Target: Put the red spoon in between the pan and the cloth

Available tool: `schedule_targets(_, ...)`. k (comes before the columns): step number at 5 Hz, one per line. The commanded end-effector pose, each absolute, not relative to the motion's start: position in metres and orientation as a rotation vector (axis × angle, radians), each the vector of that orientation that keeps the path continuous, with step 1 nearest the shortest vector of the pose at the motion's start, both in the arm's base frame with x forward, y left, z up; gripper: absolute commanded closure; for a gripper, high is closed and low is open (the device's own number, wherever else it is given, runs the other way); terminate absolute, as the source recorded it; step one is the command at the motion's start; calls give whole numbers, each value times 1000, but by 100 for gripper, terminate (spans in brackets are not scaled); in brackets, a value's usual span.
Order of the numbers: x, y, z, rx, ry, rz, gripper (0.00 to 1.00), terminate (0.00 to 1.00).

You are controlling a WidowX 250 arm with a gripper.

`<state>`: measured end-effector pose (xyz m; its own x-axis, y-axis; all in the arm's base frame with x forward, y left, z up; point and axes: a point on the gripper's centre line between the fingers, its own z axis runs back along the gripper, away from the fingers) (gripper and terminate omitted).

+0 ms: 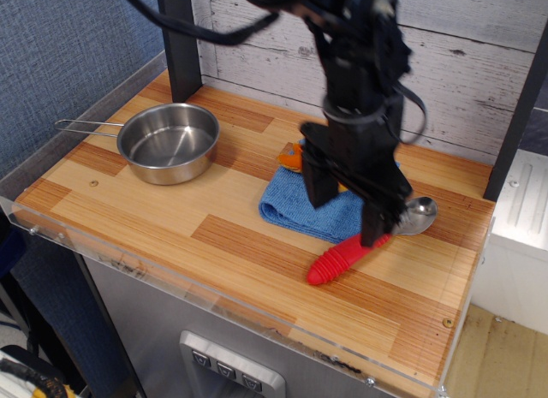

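Observation:
The red spoon (339, 259) lies on the wooden table at the right, its ribbed red handle pointing front-left and its silver bowl (419, 213) to the right. The blue cloth (295, 208) lies just left of it, partly hidden behind my arm. The steel pan (168, 142) stands at the back left, its wire handle pointing left. My black gripper (344, 216) is open, its jaws pointing down over the cloth's right edge and the spoon's handle, one fingertip (373, 236) right by the handle's upper end.
An orange plush toy (293, 156) lies on the cloth, mostly hidden behind the gripper. A dark post (178, 38) stands behind the pan. A clear plastic lip (171, 282) edges the table's front. Bare wood lies between the pan and the cloth.

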<state>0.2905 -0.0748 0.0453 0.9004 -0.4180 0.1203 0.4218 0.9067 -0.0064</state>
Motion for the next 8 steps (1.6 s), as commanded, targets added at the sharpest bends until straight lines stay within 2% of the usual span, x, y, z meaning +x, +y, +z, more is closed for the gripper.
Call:
schedule_targets(1, 267, -80, 42, -31, -92, -523, 0, 0)
schedule_targets(3, 258, -72, 36, 3, -74, -487, 0, 0)
schedule_targets(6, 266, -62, 18, 16, -62, -439, 0, 0)
schedule_targets(7, 269, -64, 17, 21, -71, -451, 100, 0)
schedule_targets(8, 268, -62, 19, 21, -77, -448, 100, 0)
